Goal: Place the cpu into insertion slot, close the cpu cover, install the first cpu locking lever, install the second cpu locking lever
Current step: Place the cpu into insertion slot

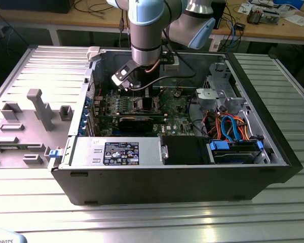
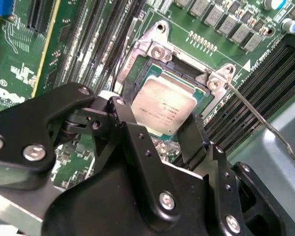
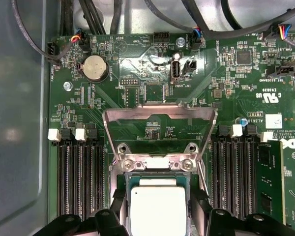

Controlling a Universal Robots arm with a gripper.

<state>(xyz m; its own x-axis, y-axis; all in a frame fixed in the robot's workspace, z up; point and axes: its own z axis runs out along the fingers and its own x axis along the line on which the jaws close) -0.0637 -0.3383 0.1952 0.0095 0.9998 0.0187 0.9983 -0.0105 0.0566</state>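
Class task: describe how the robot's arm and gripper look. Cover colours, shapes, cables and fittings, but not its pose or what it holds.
The arm is a round silver-grey tube with pale blue joint caps. A black-and-white block and a thin brownish cable sit at its wrist. The gripper is matt black, built of angular plates pinned with silver screws.

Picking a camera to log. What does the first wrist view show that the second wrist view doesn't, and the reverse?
First wrist view: the thin silver hinged cover frame, standing open, and a round silver coin battery. Second wrist view: a row of grey square components. Both: the silver-grey square cpu and the black gripper.
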